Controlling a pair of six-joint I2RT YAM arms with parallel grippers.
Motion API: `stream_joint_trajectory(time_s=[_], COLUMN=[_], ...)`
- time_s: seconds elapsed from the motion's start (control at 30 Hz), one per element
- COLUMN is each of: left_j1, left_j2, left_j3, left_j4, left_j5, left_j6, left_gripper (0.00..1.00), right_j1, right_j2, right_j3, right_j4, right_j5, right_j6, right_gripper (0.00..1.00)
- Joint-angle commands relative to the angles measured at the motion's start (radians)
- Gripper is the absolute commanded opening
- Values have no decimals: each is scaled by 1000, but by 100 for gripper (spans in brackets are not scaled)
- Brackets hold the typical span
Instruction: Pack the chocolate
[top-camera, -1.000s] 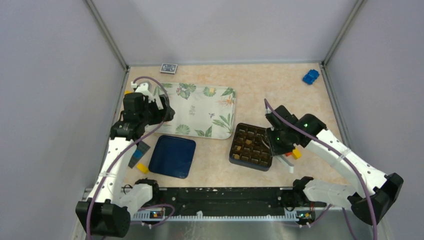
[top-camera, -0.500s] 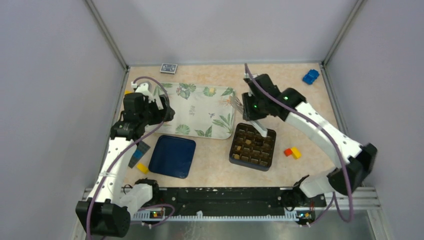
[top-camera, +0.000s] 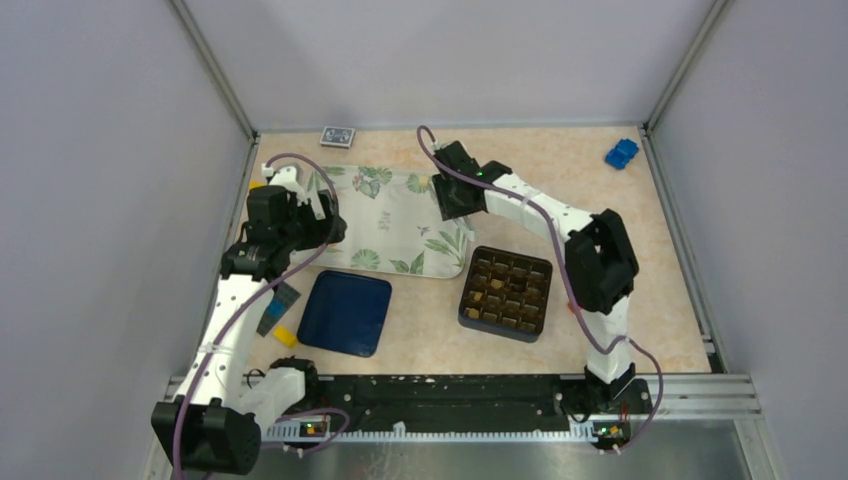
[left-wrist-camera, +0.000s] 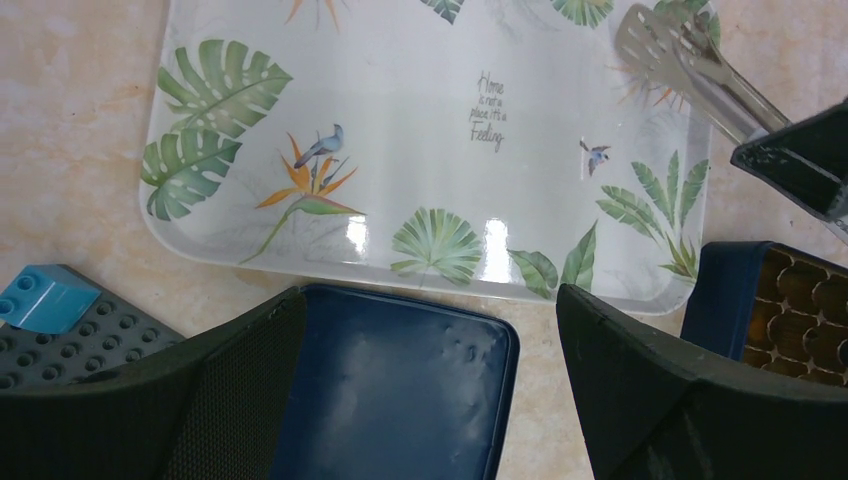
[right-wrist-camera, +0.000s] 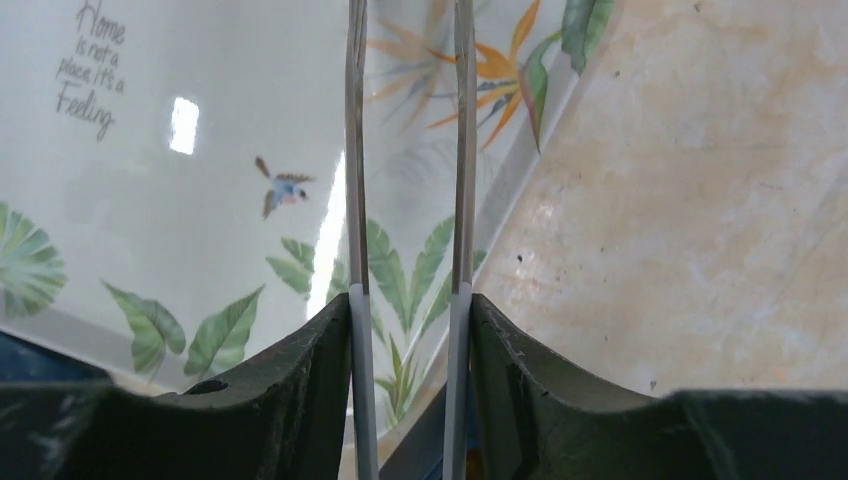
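Note:
The dark gridded box (top-camera: 505, 293) stands right of the floral tray (top-camera: 395, 220). Tan and brown chocolate (top-camera: 495, 287) sits in some of its cells; the box's corner also shows in the left wrist view (left-wrist-camera: 790, 310). My right gripper (top-camera: 455, 195) hovers over the tray's right end, opening around the arms of metal tongs (right-wrist-camera: 355, 150). The tongs' flat slotted tips (left-wrist-camera: 655, 40) hang above the tray with nothing between them. My left gripper (left-wrist-camera: 430, 400) is open and empty over the blue lid (left-wrist-camera: 400, 390), at the tray's near left side (top-camera: 325, 228).
The blue lid (top-camera: 345, 312) lies left of the box. A grey studded plate with a teal block (left-wrist-camera: 70, 330) and a yellow block (top-camera: 285, 336) lie near the left arm. A blue toy (top-camera: 621, 153) is far right, a small card (top-camera: 338, 136) at the back.
My right arm has swung with the tongs from the box's right side, up and left, to the tray's right end. The left arm has stayed still.

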Motion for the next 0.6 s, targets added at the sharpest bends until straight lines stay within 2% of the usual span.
stream_joint_trajectory(time_s=[0.0,0.57], left_j1=[3,3], left_j2=[-4,-21], left_j3=[35,27], left_j4=[0,-9], left_j5=[-17,-31], left_j6=[34,40], left_gripper=[99,99], right_j1=[11,11], right_j2=[78,265], right_j3=[144,327], right_j4=[53,21], right_j5=[81,21], right_j6=[-22,-13], right_gripper=[44,49])
